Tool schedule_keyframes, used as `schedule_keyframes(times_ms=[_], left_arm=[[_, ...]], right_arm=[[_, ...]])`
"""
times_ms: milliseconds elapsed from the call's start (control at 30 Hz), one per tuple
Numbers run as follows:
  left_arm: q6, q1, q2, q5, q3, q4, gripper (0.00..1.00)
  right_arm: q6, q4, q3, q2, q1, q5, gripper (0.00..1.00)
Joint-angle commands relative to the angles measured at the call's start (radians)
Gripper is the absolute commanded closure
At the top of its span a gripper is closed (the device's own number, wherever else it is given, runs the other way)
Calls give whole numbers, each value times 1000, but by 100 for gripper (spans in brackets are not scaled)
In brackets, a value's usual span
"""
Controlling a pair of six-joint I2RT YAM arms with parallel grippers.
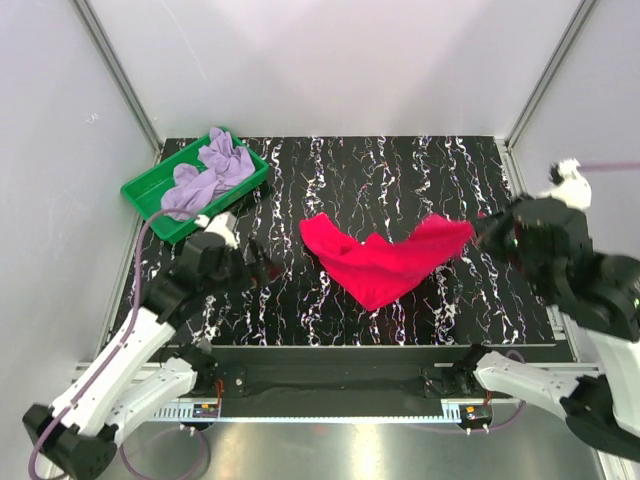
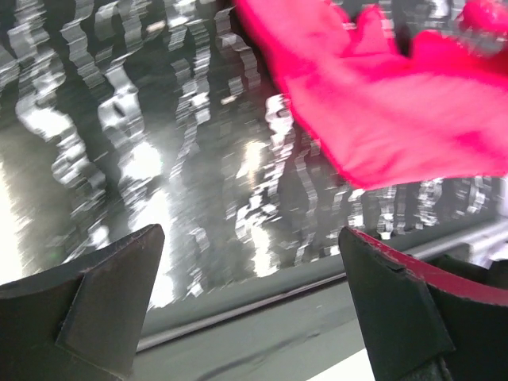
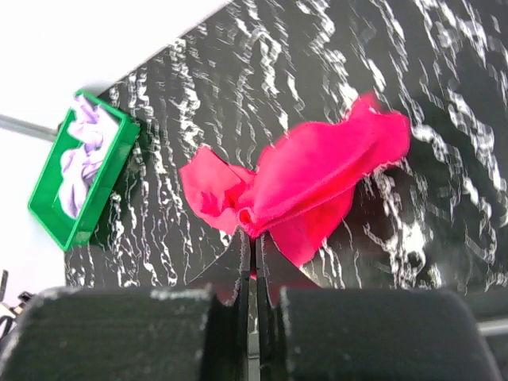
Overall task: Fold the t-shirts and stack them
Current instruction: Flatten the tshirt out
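Note:
The crimson t-shirt [image 1: 385, 258] lies crumpled in the middle of the black marbled table, its right end raised. My right gripper [image 1: 478, 230] is shut on that end; in the right wrist view the closed gripper [image 3: 254, 238] pinches a fold of the crimson t-shirt [image 3: 317, 175]. To the shirt's left, my left gripper [image 1: 258, 267] stands open with nothing in it. In the left wrist view this gripper [image 2: 251, 232] has its jaws wide apart above the table's front edge, with the crimson t-shirt [image 2: 389, 111] ahead to the right. The lavender t-shirt [image 1: 205, 172] sits bunched in the green tray [image 1: 140, 190].
The green tray [image 3: 48, 214] holding the lavender t-shirt [image 3: 83, 155] stands at the table's back left corner. White walls and metal frame posts close in the table on three sides. A metal rail [image 1: 340, 400] runs along the near edge between the arm bases.

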Motion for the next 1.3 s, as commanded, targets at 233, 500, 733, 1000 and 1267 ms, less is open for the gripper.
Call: schedule_keyframes(times_ms=[233,500,733,1000,1267], left_arm=[[-207,-104,510,122,55,452,1],[-280,-107,868,18,270,421,1],[-251,-96,1089,67,425,472,34],[-114,-12,1028,35,514,403,100],[191,48,805,-215,827,237,100]], right_arm=[[326,-288,-288,-214,-4,53,100],[373,-220,-446,-254,-4,-62,100],[345,-222,-423,-216,-3,-43,100],[239,-162,-411,-107,-4,-8,100],[-104,19,-215,219,-191,-156,100]])
